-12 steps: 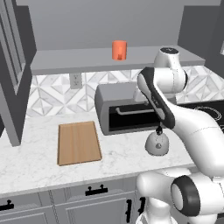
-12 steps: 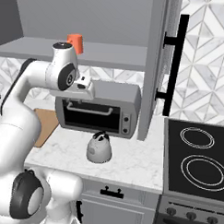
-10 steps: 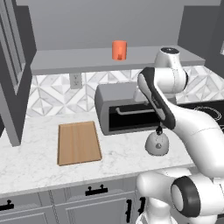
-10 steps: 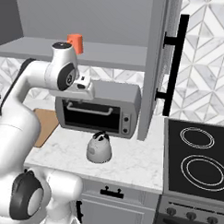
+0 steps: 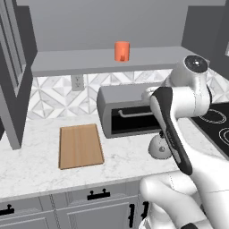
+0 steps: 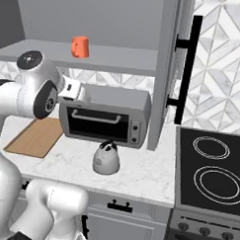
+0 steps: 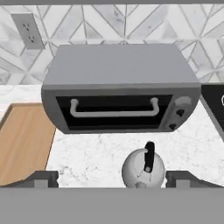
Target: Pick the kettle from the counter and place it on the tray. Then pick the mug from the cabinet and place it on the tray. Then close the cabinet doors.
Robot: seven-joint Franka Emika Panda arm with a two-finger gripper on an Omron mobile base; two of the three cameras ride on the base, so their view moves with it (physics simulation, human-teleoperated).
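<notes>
1. The arm (image 5: 179, 134) is glossy white, built of rounded, tube-like segments.
2. A black band runs along its forearm, beside the toaster oven (image 5: 129, 112).
3. Joint caps are dark grey discs with a small pale centre.
4. The finger tips (image 7: 43, 178) are small, dark grey and blocky.

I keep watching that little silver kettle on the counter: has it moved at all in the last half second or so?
No. The kettle sits at the same spot on the counter, just in front of the toaster oven, exactly as before.
</notes>
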